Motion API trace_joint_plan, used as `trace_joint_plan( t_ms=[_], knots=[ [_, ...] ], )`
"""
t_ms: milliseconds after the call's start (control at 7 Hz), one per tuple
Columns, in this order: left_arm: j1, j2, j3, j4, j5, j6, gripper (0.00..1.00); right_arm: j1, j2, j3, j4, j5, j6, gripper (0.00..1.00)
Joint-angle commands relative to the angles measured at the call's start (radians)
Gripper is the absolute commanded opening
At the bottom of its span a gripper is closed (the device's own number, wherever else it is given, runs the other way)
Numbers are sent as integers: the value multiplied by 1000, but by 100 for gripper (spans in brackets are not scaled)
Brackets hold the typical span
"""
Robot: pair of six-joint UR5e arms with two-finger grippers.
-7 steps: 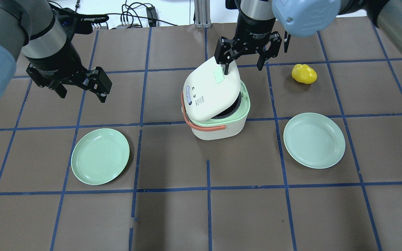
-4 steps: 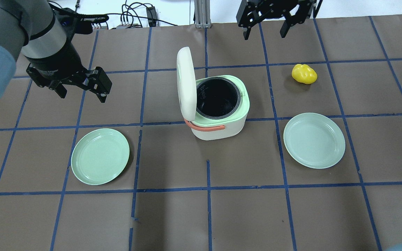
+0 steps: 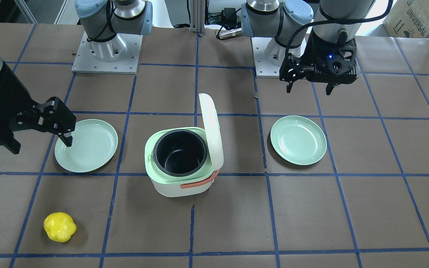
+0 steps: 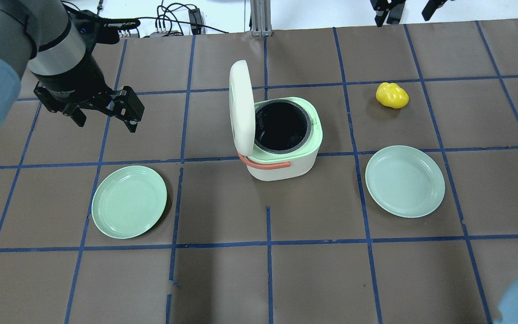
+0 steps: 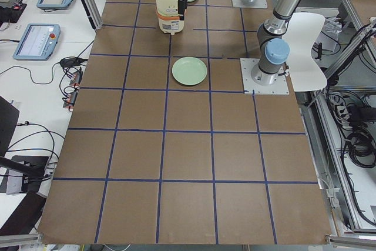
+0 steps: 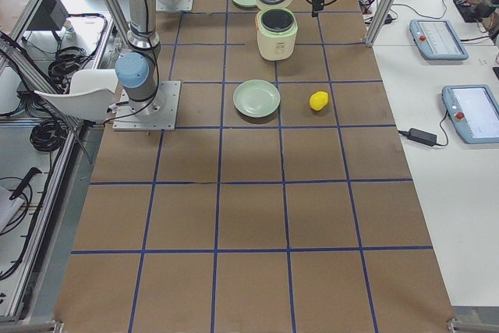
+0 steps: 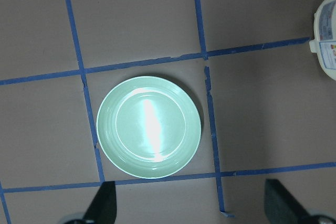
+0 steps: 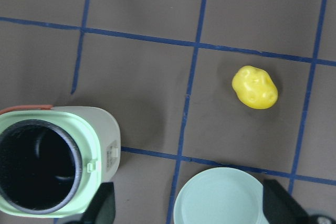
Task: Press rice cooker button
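Observation:
The white rice cooker (image 4: 281, 168) stands mid-table with its mint green rim and orange strap handle (image 4: 263, 164). Its lid (image 4: 241, 108) stands upright and open, and the black inner pot (image 4: 282, 126) is bare. It also shows in the front view (image 3: 177, 186) and the right wrist view (image 8: 107, 140). My right gripper (image 4: 405, 11) is open and empty, high and to the right of the cooker; in the front view (image 3: 40, 145) it hangs over a plate's edge. My left gripper (image 4: 106, 123) is open and empty, well to the cooker's left.
Two pale green plates lie on the brown table, one at the left (image 4: 129, 201) and one at the right (image 4: 404, 181). A yellow lumpy object (image 4: 392, 95) lies behind the right plate. Blue tape lines grid the table.
The lid has swung from half-raised to fully upright. My right gripper has left the lid and drawn back up and to the right. The left arm has not moved.

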Motion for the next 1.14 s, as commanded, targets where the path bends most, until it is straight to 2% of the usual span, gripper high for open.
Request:
trace_joint_plan(
  t_ms=[0,286,571,1000],
  knots=[
    [0,0,0,0,0,0,100,-15,-9,22,29,-20,-8,100],
    [0,0,0,0,0,0,100,-12,-22,43,115,-11,-12,100],
    [0,0,0,0,0,0,100,-9,-25,60,109,34,-9,100],
    [0,0,0,0,0,0,100,-7,-26,70,103,34,-6,100]
  ],
)
